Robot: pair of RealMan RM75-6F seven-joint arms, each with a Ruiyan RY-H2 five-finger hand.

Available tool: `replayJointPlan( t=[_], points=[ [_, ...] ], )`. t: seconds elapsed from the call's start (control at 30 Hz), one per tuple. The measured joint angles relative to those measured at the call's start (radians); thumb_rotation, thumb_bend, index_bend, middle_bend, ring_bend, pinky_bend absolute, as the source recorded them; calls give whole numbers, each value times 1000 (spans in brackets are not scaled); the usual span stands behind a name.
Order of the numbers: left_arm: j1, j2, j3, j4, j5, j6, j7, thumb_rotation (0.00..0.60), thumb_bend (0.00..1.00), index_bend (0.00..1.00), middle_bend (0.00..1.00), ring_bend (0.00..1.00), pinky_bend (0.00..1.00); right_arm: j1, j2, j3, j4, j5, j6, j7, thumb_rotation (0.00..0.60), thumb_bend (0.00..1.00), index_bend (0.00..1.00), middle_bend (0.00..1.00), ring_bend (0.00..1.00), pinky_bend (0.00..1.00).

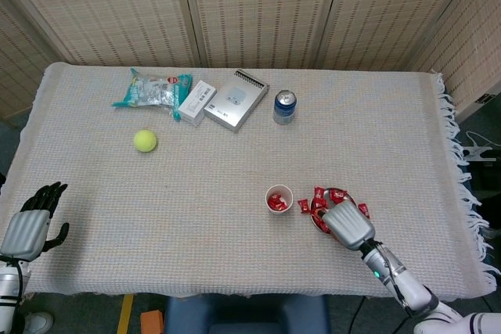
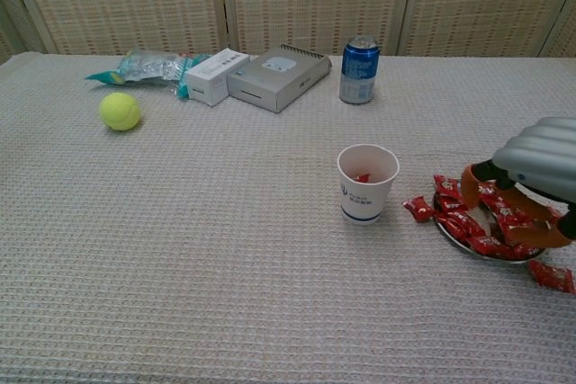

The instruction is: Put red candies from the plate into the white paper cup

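The white paper cup point(image 1: 278, 198) point(image 2: 367, 183) stands upright with red candies inside. Right of it is the metal plate point(image 2: 490, 253) point(image 1: 314, 216) heaped with red candies point(image 2: 468, 222). Loose candies lie on the cloth beside it point(image 2: 418, 209) point(image 2: 551, 276). My right hand point(image 1: 348, 224) point(image 2: 531, 182) hovers over the plate with its fingers spread downward, orange fingertips point(image 2: 470, 184) close to the candies, nothing held; it hides much of the plate in the head view. My left hand point(image 1: 30, 220) rests open at the table's near left edge, far from the cup.
At the back of the table are a blue can point(image 2: 358, 69), a grey notebook-like box point(image 2: 279, 75), a small white box point(image 2: 214, 75) and a snack bag point(image 2: 144, 66). A yellow tennis ball point(image 2: 120, 111) lies to the left. The fringed right table edge point(image 1: 462, 170) is well away from the plate.
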Motion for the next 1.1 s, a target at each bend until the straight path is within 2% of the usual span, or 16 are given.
replayJointPlan(
  t=[0.17,0.33,0.57,0.9,1.1],
  points=[
    [-1,-2,0,1,-1,-3,5,600,448,0,0,0,170,-77,17,-45,80,-61,38,71,600,244,454,757,745,1000],
    [-5,-8,2,2,-3,-9,19,600,448,0,0,0,173,-117,12,-57,142,-83,38,111,600,244,458,757,745,1000],
    [-4,-9,2,0,-9,-11,29,600,447,0,0,0,175,-135,-30,-38,190,-111,0,129,600,243,436,757,745,1000],
    [-4,1,5,-2,2,-11,3,600,448,0,0,0,178,-155,-71,-7,224,-110,-34,88,600,243,432,757,745,1000],
    [-4,0,4,0,-1,-11,6,600,448,0,0,0,179,-164,-86,5,242,-118,-47,91,600,243,470,757,748,1000]
  ],
)
